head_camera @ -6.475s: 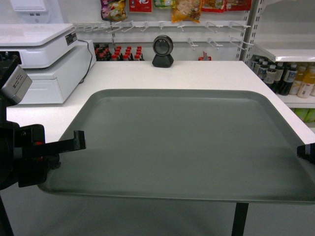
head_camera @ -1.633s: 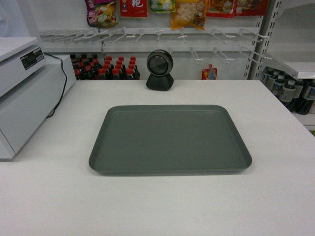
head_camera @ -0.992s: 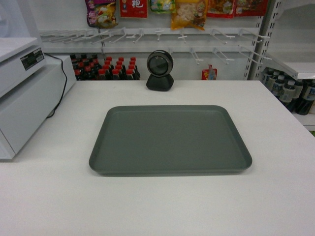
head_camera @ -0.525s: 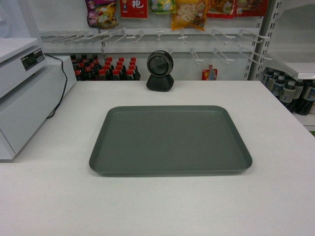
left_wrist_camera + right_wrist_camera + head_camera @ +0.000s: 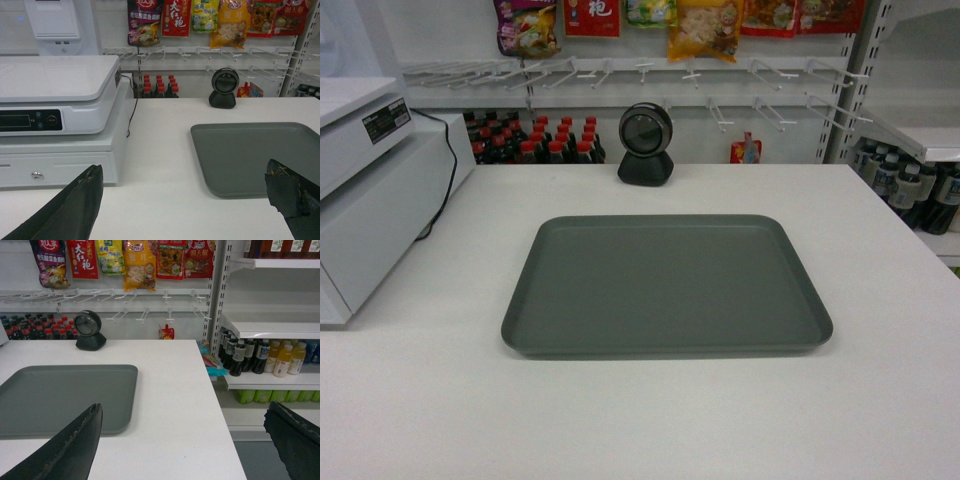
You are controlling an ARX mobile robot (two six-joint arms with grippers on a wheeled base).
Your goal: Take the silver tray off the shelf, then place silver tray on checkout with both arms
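The grey-green tray (image 5: 665,283) lies flat on the checkout worktop (image 5: 650,420), near its middle and well clear of every edge, with the round black scanner (image 5: 646,145) beyond its far rim and the white register machine (image 5: 370,190) off to its left. My left tool (image 5: 185,200) is spread wide with nothing between its fingers; through the left wrist camera I see the tray's left end lying ahead between them, apart from both. My right tool (image 5: 185,440) is equally wide open and empty, and its camera shows the tray's right end to the left and the shelf (image 5: 280,327) with bottled drinks (image 5: 260,357) to the right. Neither tool shows in the head view, so I judge both arms are drawn back and the placing is done. What could go wrong now comes mostly from me. If I swing an arm forward low, a finger could catch the tray's raised rim and push it across the smooth worktop toward the scanner or the register's cable (image 5: 445,185). On the right, a careless sweep outward could strike the shelf edge or knock the bottles. The tray itself looks stable; nothing about how it sits suggests it would slide on its own.
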